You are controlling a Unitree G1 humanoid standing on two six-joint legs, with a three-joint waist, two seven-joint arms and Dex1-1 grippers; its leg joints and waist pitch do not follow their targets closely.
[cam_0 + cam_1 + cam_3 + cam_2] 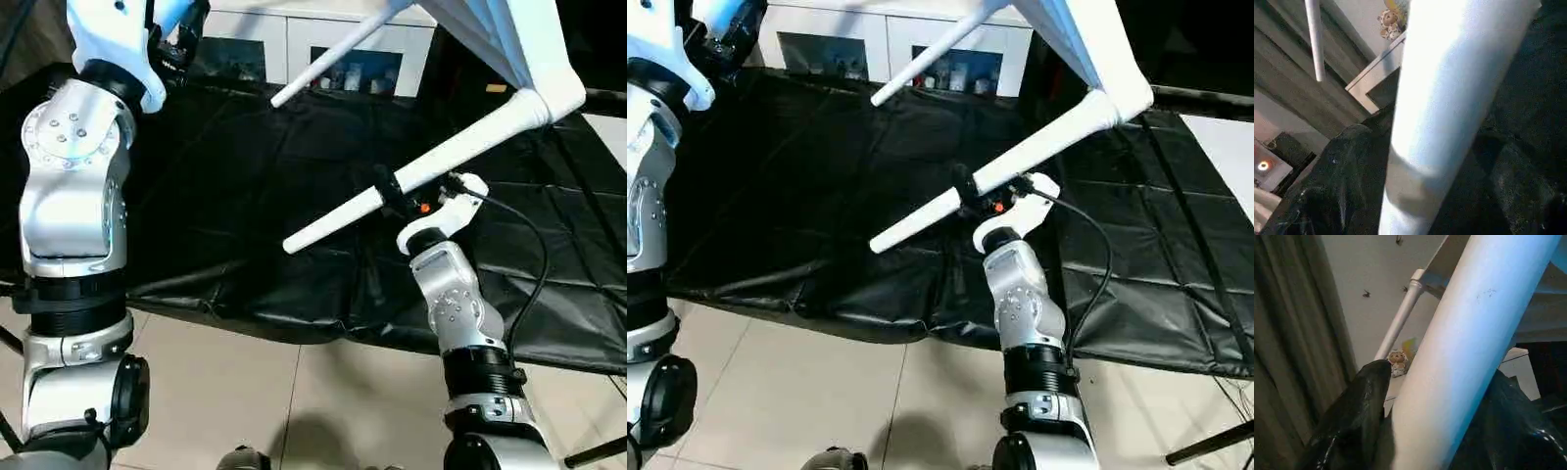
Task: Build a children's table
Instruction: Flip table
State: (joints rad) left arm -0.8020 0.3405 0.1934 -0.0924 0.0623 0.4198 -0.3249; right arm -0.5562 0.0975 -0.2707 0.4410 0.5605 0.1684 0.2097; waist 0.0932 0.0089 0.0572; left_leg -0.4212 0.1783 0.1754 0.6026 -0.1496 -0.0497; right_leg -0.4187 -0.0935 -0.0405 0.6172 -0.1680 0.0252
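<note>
The children's table point(509, 39) is held tipped above the bench point(245, 196). One leg point(411, 176), slanting down toward the robot, is straddled by the right claw point(392, 191); another is clamped in the left claw point(1440, 431).

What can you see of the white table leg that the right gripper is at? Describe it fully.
The leg is a long, smooth, white tapered tube, plastic by its look. Its thick end sits in a corner socket of the table top, held tilted above the black-covered work table; its thin end points down. The right gripper straddles it midway.
</note>
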